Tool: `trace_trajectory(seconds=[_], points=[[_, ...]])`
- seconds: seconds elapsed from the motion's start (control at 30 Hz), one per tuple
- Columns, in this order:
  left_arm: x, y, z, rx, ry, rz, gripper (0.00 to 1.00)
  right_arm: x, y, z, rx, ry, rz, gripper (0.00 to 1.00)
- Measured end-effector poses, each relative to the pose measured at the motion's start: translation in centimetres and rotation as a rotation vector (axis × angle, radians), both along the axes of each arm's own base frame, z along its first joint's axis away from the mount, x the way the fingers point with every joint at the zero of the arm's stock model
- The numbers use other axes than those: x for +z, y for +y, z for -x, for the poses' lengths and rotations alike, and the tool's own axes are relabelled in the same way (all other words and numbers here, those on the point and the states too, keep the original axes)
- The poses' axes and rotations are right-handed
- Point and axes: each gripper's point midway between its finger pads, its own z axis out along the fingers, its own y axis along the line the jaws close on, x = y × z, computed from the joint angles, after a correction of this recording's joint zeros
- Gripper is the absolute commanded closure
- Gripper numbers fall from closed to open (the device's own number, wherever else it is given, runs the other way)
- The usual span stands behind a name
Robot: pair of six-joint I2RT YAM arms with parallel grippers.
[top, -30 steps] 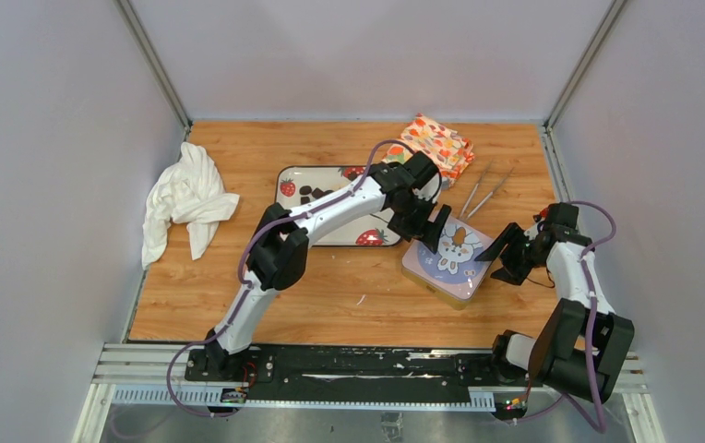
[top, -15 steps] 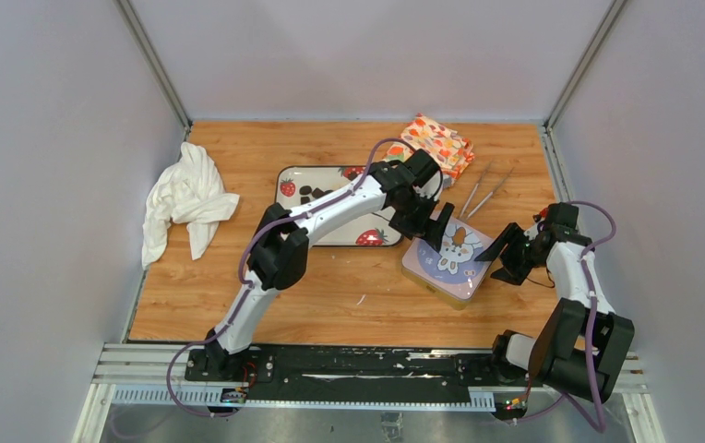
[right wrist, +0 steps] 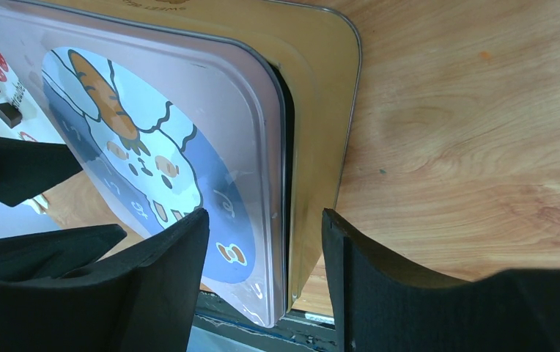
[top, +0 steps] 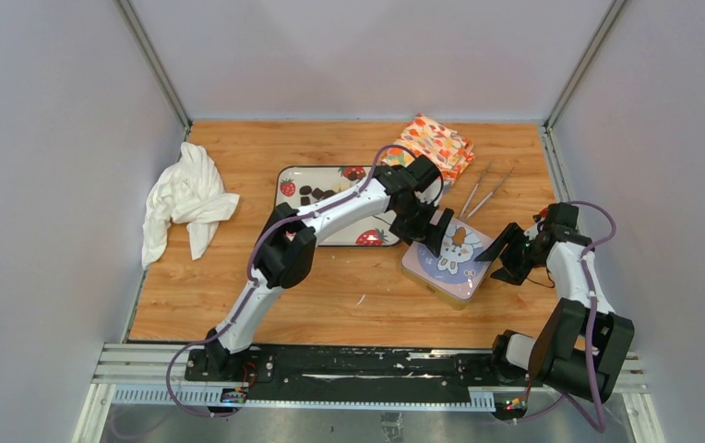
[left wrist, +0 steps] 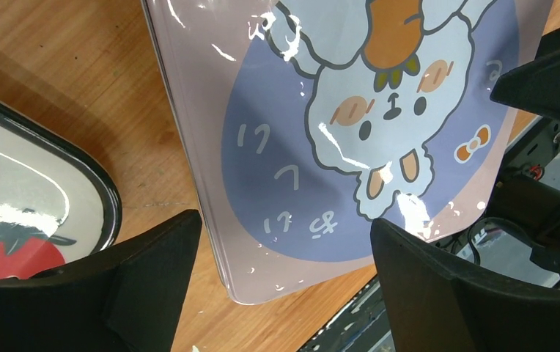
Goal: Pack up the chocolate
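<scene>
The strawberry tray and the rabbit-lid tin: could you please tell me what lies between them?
Only bare wooden table lies between the tray and the tin. The left wrist view shows that strip with nothing on it.

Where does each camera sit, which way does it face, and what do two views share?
Top external: above and behind the bases, looking down on the table; both arms show, left gripper and right gripper flanking the bunny tin.
Left wrist: rides the left arm, looking down on the tin's lid and the tray rim; its own fingers show.
Right wrist: rides the right arm, looking along the tin's edge; its own fingers show.
Shared: both wrist views hold the tin's bunny lid.
</scene>
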Motion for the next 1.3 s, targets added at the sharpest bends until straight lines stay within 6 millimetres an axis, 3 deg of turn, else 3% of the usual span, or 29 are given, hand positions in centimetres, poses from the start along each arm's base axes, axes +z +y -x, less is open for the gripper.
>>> trace_trajectory(seconds=[0.6,1.3], points=[[-0.1,0.0,-0.5,0.014,-0.02,-0.011,0.06,0.0,0.0,0.0,0.0,-0.001,0.0,0.38],[-0.1,0.0,-0.4,0.002,-0.021,-0.006,0.26,-0.4,0.0,-0.1,0.0,0.016,-0.006,0.37]])
